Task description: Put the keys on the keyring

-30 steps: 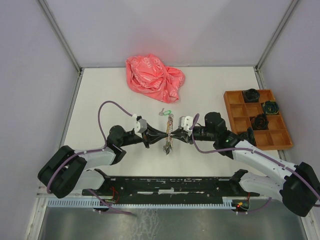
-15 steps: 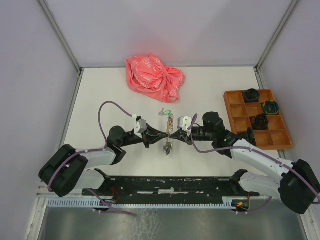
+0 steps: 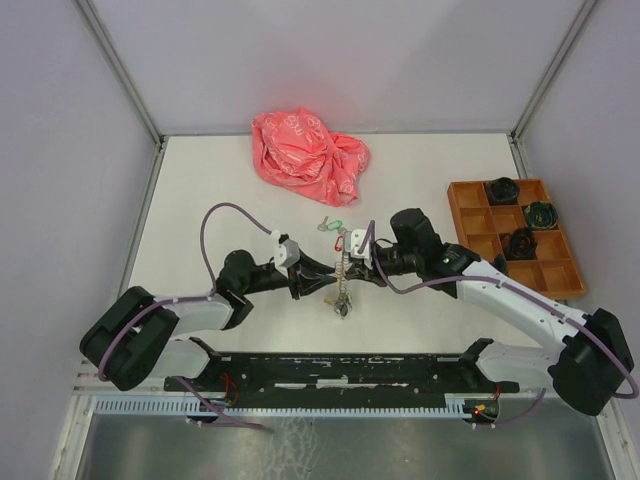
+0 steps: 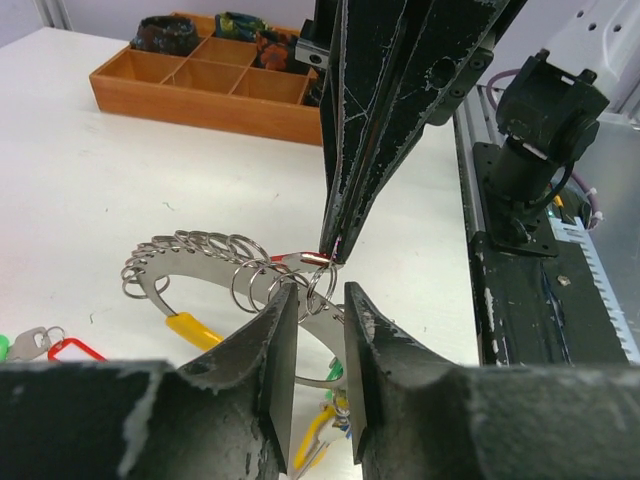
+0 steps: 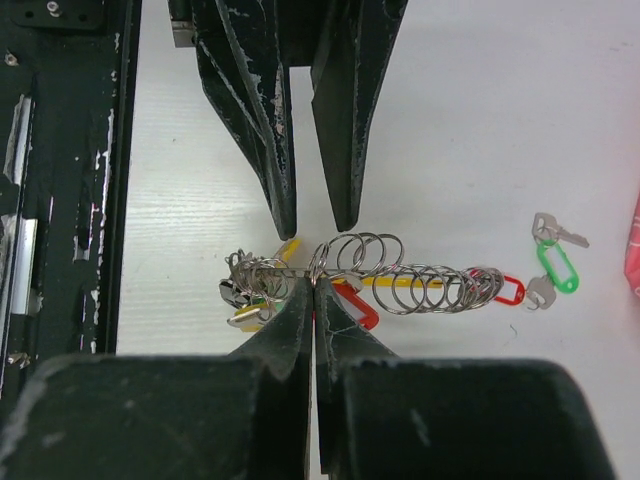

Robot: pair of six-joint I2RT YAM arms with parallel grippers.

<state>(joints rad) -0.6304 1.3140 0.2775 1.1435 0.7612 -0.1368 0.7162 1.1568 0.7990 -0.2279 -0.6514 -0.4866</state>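
Here, right jaws pinch the keyring; left jaws stand slightly apart beside it.

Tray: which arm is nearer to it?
Right. The right arm runs just beside the tray; the left arm lies beyond the keyring, well away from it.

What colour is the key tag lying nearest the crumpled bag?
Green. The key tag shows best in the right wrist view, lying near the crumpled bag.

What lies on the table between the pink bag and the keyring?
Top view: a loose green-tagged key lies between the pink bag and the keyring, close to the ring.
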